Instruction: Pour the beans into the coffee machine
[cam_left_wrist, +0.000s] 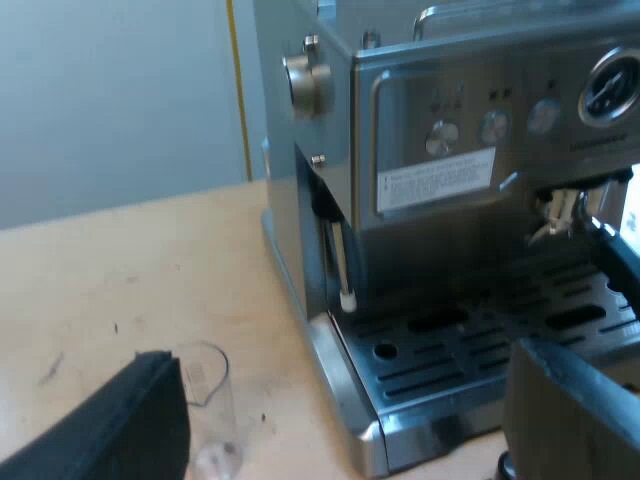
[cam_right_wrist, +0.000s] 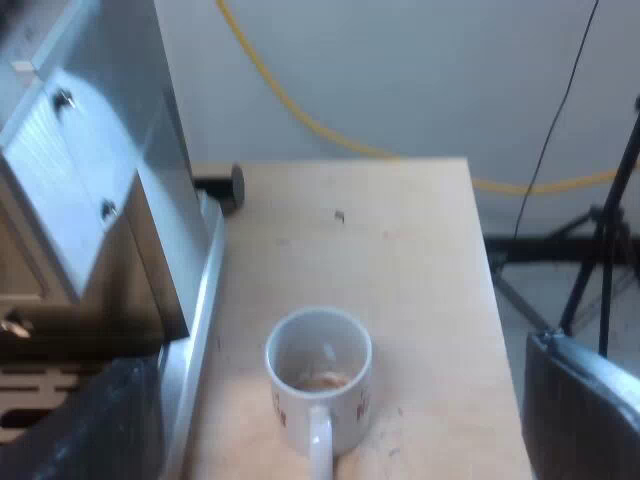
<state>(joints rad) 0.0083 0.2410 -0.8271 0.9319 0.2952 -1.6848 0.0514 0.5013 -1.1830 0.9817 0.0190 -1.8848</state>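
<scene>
The steel espresso machine (cam_left_wrist: 460, 170) stands close before my left gripper (cam_left_wrist: 350, 430), whose black fingers (cam_left_wrist: 130, 425) are spread wide apart and open, holding nothing. A clear measuring glass (cam_left_wrist: 210, 400) stands upright on the wooden table beside the machine's drip tray (cam_left_wrist: 480, 340), right by one finger; I see no beans in it. My right gripper (cam_right_wrist: 330, 440) is open above a white mug (cam_right_wrist: 320, 375) with something brownish at its bottom. The mug stands beside the machine's side wall (cam_right_wrist: 110, 200).
A steam wand (cam_left_wrist: 340, 260) hangs at the machine's side, with a round knob (cam_left_wrist: 305, 85) above it. A small black knob-like object (cam_right_wrist: 225, 187) lies by the machine's base. Beyond the table's edge (cam_right_wrist: 480, 250) stands a dark tripod (cam_right_wrist: 600, 250).
</scene>
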